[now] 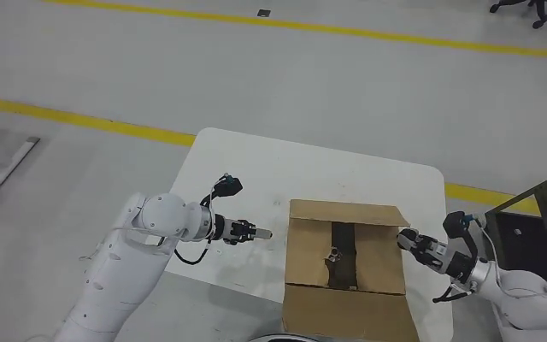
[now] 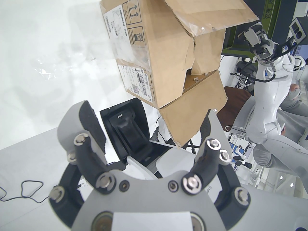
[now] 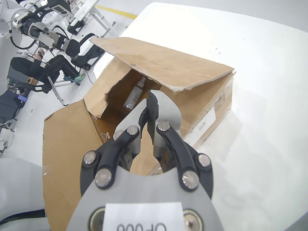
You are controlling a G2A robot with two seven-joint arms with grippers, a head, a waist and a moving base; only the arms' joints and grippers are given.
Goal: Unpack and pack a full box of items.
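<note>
I see the box (image 1: 308, 256) on the table (image 1: 256, 171), flaps ajar, with a bottle (image 3: 134, 94) inside. My left gripper (image 1: 256, 232) hangs near the box's left side, fingers spread. My right gripper (image 1: 407, 239) is just beside its right side, fingers pressed together on nothing.

The box (image 1: 308, 248) is plain brown cardboard with white printed labels (image 2: 112, 21), the table (image 1: 256, 162) white.
</note>
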